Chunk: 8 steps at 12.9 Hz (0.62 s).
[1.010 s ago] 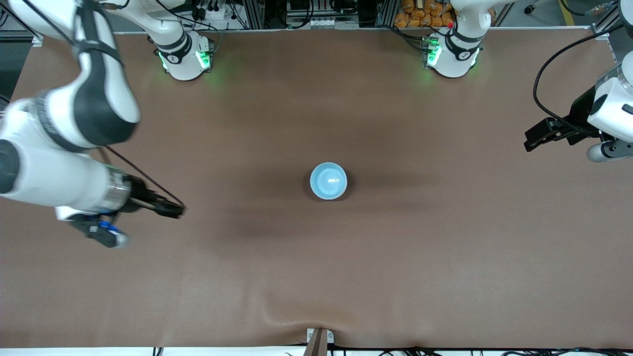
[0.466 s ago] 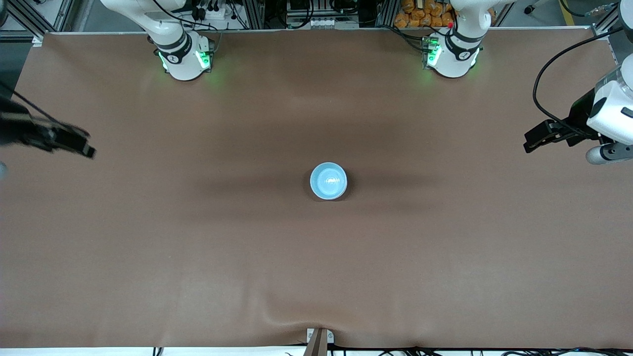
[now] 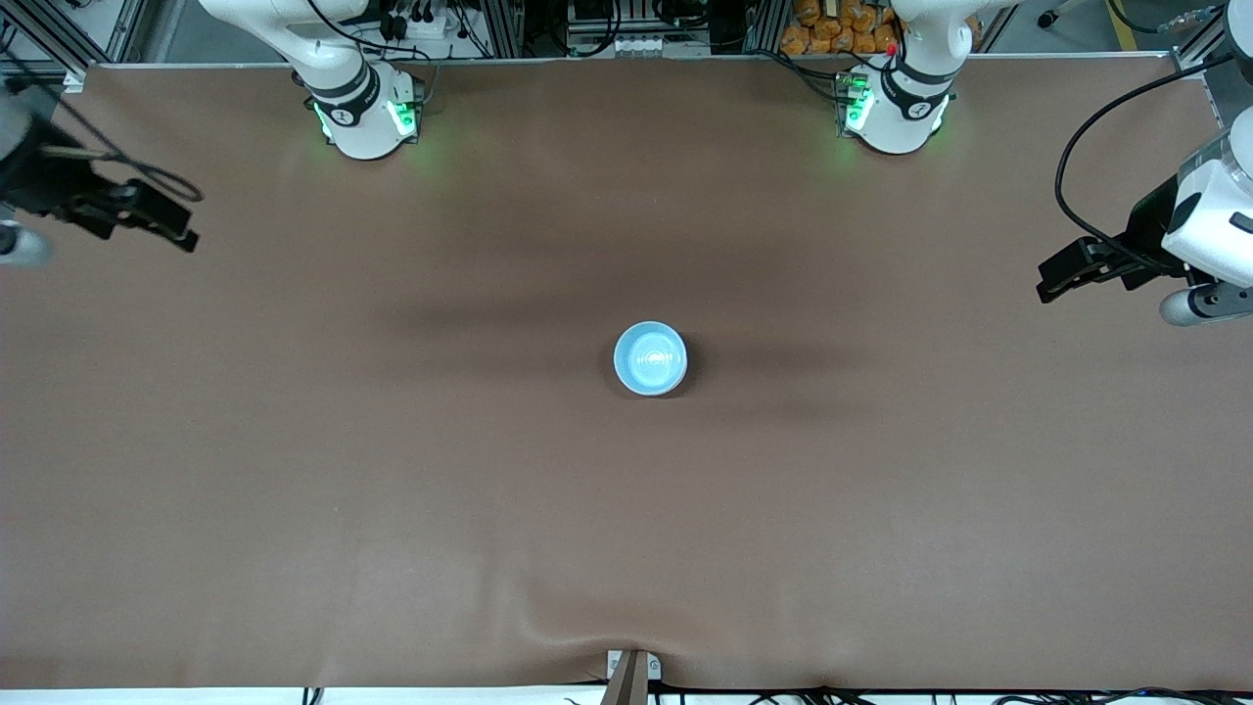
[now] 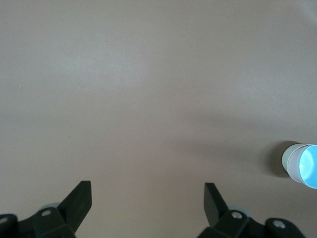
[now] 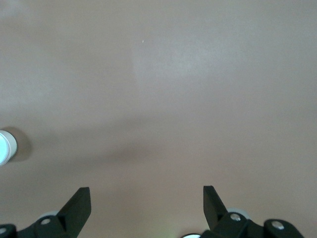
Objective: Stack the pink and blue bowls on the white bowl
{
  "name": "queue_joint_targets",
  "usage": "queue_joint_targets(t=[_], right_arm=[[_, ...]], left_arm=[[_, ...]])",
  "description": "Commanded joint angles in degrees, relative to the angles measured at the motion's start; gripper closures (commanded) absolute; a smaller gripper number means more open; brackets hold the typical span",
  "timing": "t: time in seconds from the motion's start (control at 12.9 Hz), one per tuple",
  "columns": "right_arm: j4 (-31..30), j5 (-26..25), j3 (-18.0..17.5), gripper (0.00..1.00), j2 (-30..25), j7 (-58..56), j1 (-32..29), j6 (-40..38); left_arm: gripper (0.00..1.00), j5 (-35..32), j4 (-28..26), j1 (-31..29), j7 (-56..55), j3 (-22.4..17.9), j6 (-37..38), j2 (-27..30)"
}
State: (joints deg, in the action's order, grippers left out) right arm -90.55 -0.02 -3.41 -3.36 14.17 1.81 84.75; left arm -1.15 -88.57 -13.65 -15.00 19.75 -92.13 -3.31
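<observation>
- The table (image 3: 392, 548) is covered with a plain brown surface, and only one stack of bowls stands on it, about at the middle, well apart from all four edges.
- The blue bowl (image 3: 650, 358) is on top of this stack; its light sky blue inside faces up and shows a small bright reflection.
- In the left wrist view the stack (image 4: 301, 165) is seen from the side: a pale wall under the blue inside of the top bowl. Whether this lower part is the white bowl or the pink one, I cannot tell.
- In the right wrist view only a small whitish round part of the stack (image 5: 6, 148) shows at the border of the picture, with its shadow on the brown cover beside it.
- The left gripper (image 3: 1062, 271) hangs over the table near the edge at the left arm's end, well apart from the stack. Its two black fingers (image 4: 79, 202) are spread wide and nothing is between them; only the bare brown surface is seen in the gap.
- The right gripper (image 3: 166, 223) hangs over the table near the edge at the right arm's end, toward the corner on the robots' side, also well apart from the stack. Its fingers (image 5: 80, 204) are spread wide too and hold nothing.
- A fold rises in the brown cover at the middle of the edge nearest to the front camera.
</observation>
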Motion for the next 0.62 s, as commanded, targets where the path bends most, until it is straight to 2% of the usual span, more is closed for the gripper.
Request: queue_joint_targets(t=[0.0,0.31,0.54], right_arm=[[-1.57,-1.03,-0.72,0.00,-1.75,-1.16,-1.63,1.73],[3.79,-1.30,-0.63,0.00,2.12,-2.21,-2.51,1.47],[3.98,-1.03,-0.63,0.00,2.48,-8.28,-4.35,1.64]], left_arm=[[0.00,0.18,1.12,-0.41,0.67,0.21,0.72,-0.38],[0.00,0.18,1.12,-0.41,0.58,0.21,0.72,-0.38],[0.00,0.10,1.03,-0.41,0.58,0.21,0.72,-0.38]])
